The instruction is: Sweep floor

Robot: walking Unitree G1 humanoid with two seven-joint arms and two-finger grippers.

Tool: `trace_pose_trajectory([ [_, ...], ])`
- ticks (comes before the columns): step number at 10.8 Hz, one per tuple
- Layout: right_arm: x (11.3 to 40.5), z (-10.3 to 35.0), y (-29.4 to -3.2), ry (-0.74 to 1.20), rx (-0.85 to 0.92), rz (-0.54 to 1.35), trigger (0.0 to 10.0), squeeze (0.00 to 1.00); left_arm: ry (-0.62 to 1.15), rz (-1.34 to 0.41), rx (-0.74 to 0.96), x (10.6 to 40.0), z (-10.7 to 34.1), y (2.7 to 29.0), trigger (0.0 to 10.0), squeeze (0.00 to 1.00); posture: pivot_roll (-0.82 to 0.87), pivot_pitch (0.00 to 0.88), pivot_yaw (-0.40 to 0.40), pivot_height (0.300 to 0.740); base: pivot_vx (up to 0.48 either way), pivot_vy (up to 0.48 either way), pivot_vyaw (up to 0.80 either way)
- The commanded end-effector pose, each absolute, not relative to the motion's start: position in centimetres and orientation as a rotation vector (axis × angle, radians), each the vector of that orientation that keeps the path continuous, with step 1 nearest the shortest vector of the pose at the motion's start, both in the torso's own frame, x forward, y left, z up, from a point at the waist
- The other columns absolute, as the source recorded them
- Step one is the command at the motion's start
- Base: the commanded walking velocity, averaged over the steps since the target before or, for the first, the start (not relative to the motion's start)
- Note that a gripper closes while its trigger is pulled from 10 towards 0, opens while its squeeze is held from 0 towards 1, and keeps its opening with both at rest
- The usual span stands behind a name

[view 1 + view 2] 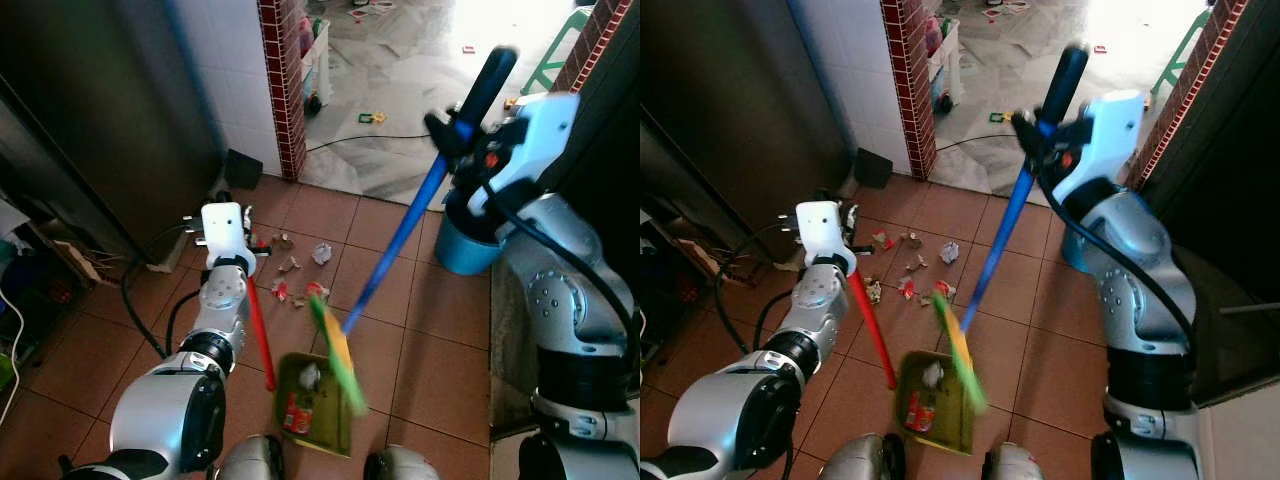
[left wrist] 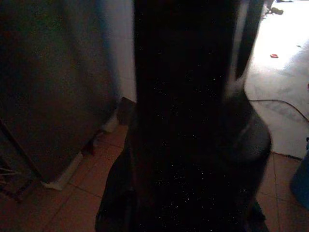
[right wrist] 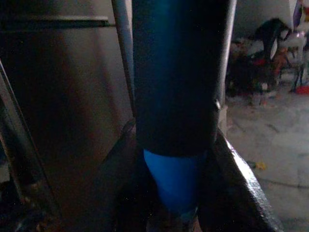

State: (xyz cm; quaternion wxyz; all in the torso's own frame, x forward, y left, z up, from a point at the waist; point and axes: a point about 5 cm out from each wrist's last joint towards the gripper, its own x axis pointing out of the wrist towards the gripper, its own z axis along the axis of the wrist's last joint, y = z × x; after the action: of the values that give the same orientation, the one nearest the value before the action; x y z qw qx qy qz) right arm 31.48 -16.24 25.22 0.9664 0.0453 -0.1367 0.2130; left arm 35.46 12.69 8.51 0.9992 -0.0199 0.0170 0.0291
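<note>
Right gripper (image 1: 462, 128) pinches the blue broom handle (image 1: 400, 237); its green bristles (image 1: 337, 355) hang over the green dustpan (image 1: 313, 402). Left gripper (image 1: 226, 262) clamps the dustpan's red handle (image 1: 260, 335). Paper scraps (image 1: 296, 270) lie just ahead, likely needing another stroke into the pan.

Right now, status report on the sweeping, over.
Right gripper shut on blue broom handle, bristles over green dustpan. Left gripper holds red dustpan handle. Paper scraps remain on tiles; blue bucket beside right arm.
</note>
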Motion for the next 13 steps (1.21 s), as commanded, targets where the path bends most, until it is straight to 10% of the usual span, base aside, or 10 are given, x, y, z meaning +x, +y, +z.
trace_pose_trajectory([
  [1,31.1,27.3,-16.0,-0.385,0.087,0.44,10.0,0.0,0.025,0.077,-0.042,35.6,8.7,13.3,10.0,0.0,-0.22,0.046,0.087,0.74,0.0,0.0,0.0],
  [9,31.0,19.2,-21.1,-0.249,-0.208,-0.01,10.0,0.0,-0.406,0.156,-0.149,38.3,18.6,16.1,10.0,0.0,-0.16,0.0,0.063,0.74,0.0,0.0,0.0],
  [13,30.9,15.6,-19.7,-0.169,-0.241,-0.068,10.0,0.0,-0.482,0.11,-0.23,38.6,21.0,15.9,10.0,0.0,-0.11,0.018,0.019,0.74,0.0,0.0,-0.2],
])
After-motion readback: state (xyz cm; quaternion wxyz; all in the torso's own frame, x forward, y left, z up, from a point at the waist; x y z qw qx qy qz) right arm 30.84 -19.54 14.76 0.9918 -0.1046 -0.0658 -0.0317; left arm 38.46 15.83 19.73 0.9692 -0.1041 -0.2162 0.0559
